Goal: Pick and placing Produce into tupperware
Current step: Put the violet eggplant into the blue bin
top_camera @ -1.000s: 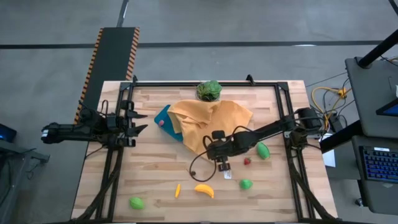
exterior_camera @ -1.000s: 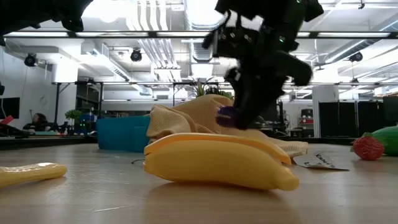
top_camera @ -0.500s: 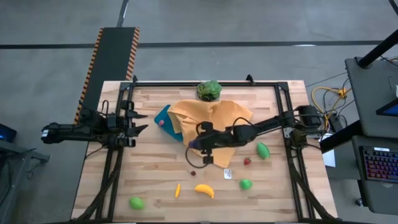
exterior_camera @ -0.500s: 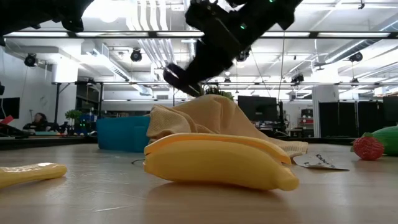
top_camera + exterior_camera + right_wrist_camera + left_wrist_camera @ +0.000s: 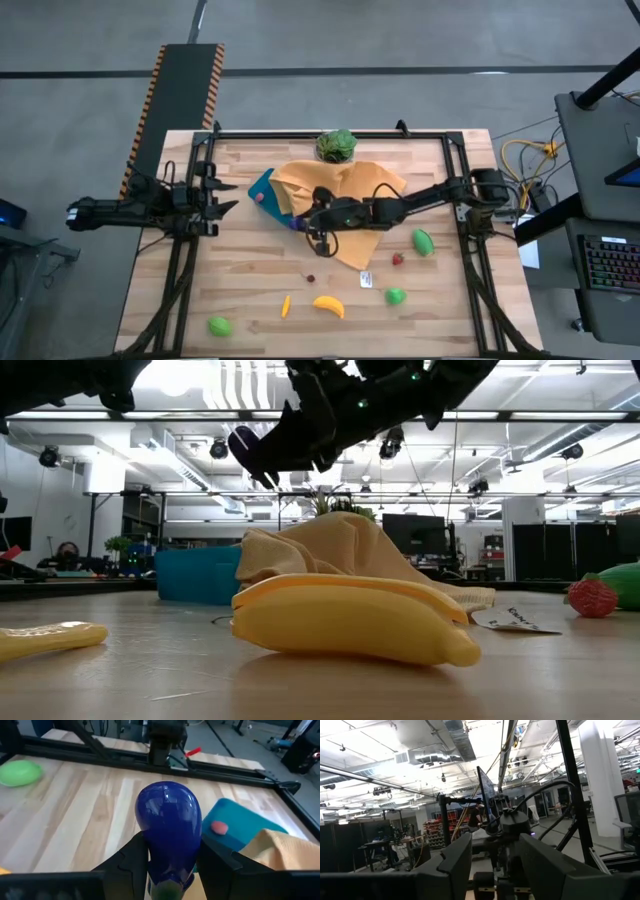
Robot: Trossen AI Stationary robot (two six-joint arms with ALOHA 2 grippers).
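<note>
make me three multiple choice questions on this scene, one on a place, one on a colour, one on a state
1. Where does the banana lie?
A. on bare table near the front edge
B. inside the container
C. on the cloth

2. What colour is the piece in the right gripper?
A. red
B. deep blue-purple
C. yellow

3. What is the state of the teal container?
A. empty
B. partly covered by the orange cloth, a small pink piece inside
C. upside down

Answers: 1 A, the high view shows it on wood; 2 B, the right wrist view shows it between the fingers; 3 B, the right wrist view shows both.
</note>
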